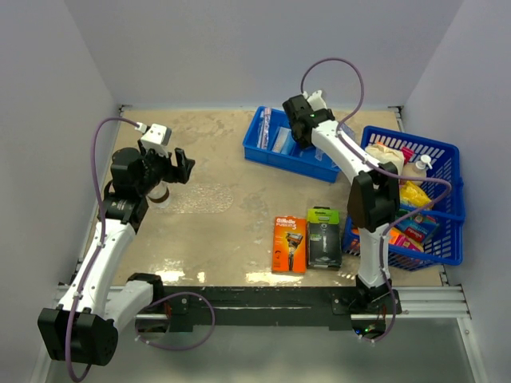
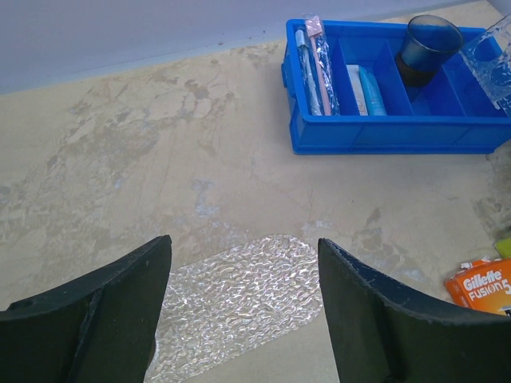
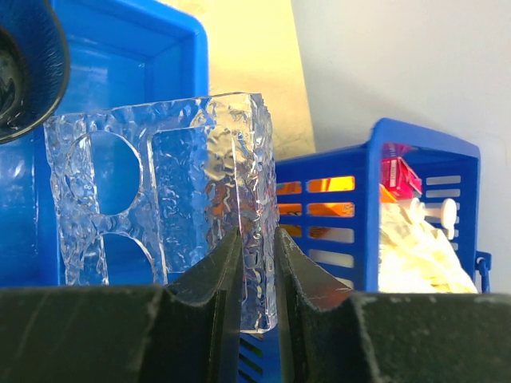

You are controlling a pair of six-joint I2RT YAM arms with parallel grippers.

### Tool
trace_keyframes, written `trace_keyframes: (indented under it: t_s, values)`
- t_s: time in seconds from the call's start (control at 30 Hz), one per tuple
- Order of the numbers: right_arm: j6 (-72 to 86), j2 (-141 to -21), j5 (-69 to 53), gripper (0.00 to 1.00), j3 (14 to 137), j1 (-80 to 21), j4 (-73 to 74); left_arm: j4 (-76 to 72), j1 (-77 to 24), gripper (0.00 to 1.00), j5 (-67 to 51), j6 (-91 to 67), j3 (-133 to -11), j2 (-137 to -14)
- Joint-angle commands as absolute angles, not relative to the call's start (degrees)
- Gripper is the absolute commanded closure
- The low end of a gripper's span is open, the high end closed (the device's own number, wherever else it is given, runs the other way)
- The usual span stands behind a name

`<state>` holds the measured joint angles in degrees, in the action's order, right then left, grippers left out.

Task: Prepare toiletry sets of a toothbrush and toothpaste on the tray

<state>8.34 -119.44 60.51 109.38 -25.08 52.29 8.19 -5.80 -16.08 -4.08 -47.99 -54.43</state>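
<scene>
pinched between the right gripper's (image 3: 257, 236) matt black fingers (image 3: 209, 279), the holder (image 3: 160, 191) is clear plastic, rippled and glinting. behind it the bin (image 3: 152, 56) is smooth, glossy blue plastic. to the gripper's right the basket (image 3: 415, 159) is blue plastic lattice. just ahead of the left gripper's (image 2: 243, 243) matt black, faintly scuffed fingers, the tray (image 2: 239, 307) is clear hammered plastic on a matt, blotchy beige table (image 2: 120, 175).

Probably a robotics lab: plain grey walls (image 1: 80, 48) box in a table (image 1: 215, 231) carrying 2 arms (image 1: 104, 239).
</scene>
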Motion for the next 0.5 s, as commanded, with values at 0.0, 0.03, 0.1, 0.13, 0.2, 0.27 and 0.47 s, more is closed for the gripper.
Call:
trace_keyframes:
  t_s: [0.0, 0.03, 0.1, 0.13, 0.2, 0.27, 0.47]
  values:
    - [7.04, -113.73, 62.58, 1.0, 111.36, -24.87, 49.05, 5.8, -6.15, 0.22, -16.52, -5.19, -48.08, -54.14]
    - [6.25, -112.95, 62.32, 1.0, 111.1, -24.87, 48.17, 5.8, -6.15, 0.22, -16.61, -5.1, -48.08, -54.23]
    - [5.54, -112.06, 61.53, 1.0, 110.66, -24.87, 47.64, 5.8, -6.15, 0.22, -16.87, -5.18, -48.08, -54.23]
    - [5.36, -111.45, 61.18, 1.0, 110.65, -24.87, 47.55, 5.63, -6.15, 0.22, -17.05, -5.1, -47.99, -54.23]
    - [5.36, -110.57, 59.86, 1.0, 110.65, -24.87, 47.55, 5.54, -6.15, 0.22, -17.4, -5.1, -47.99, -54.23]
    - [5.19, -109.08, 58.81, 1.0, 110.13, -24.87, 47.2, 5.45, -6.15, 0.22, -18.1, -5.01, -47.9, -54.32]
    - [2.29, -103.81, 51.25, 1.0, 106.45, -25.05, 44.04, 3.69, -6.33, 0.22, -22.93, -4.92, -47.55, -54.23]
